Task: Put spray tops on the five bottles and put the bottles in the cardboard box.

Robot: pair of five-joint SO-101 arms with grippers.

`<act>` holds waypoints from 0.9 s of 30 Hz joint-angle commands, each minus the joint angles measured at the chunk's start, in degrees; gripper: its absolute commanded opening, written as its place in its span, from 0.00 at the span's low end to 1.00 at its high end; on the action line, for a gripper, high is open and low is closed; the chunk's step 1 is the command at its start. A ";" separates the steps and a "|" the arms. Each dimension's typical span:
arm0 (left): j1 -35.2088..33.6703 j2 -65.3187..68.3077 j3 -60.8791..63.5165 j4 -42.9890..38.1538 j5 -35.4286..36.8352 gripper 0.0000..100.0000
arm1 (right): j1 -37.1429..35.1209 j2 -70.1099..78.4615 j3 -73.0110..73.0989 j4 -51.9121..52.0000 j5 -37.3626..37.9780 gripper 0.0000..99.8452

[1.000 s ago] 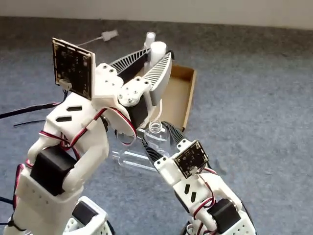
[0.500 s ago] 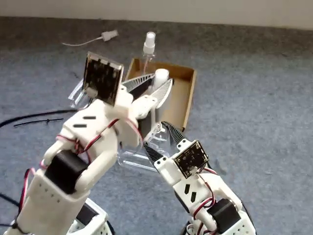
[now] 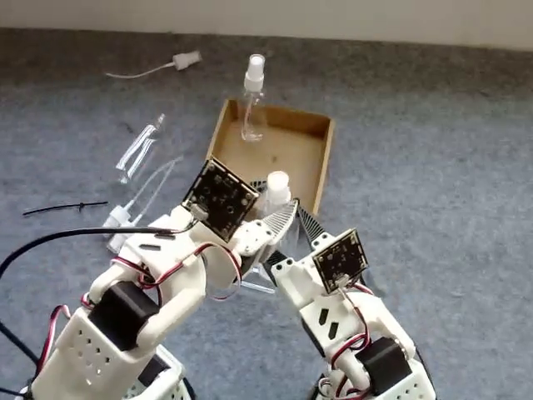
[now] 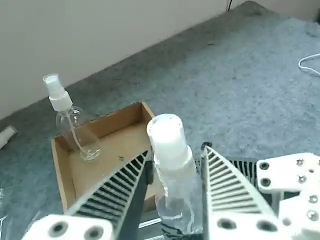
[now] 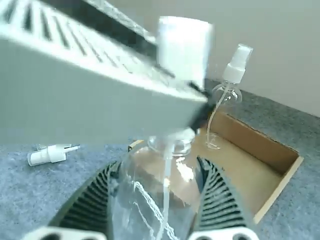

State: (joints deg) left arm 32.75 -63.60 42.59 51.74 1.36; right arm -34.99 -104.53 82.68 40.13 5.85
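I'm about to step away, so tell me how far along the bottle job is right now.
Done: one capped bottle stands in the cardboard box. In hand: the left pincer holds a spray top at the neck of the clear bottle gripped by the right pincer. Left: seat it, box that bottle, then deal with the empty bottle and loose spray tops on the carpet.

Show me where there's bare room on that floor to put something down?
The carpet right of the cardboard box is bare, and so is most of the box floor beside the standing bottle. Left of the box is crowded: a lying bottle, a loose spray top. The near middle holds both arms.
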 commanded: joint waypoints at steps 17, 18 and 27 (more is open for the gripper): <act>-3.30 9.80 -14.81 1.05 -0.53 0.16 | 0.84 -0.66 -0.48 -1.36 -0.26 0.00; -3.30 10.42 -14.90 1.23 -0.53 0.16 | 0.84 -0.66 -0.48 -1.36 -0.26 0.00; -3.21 10.51 -8.57 1.32 -0.62 0.16 | 0.84 -0.66 -0.48 -1.36 -0.26 0.00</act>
State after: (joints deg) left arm 29.58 -53.32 32.40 52.53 1.27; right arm -34.73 -104.53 82.77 40.13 5.85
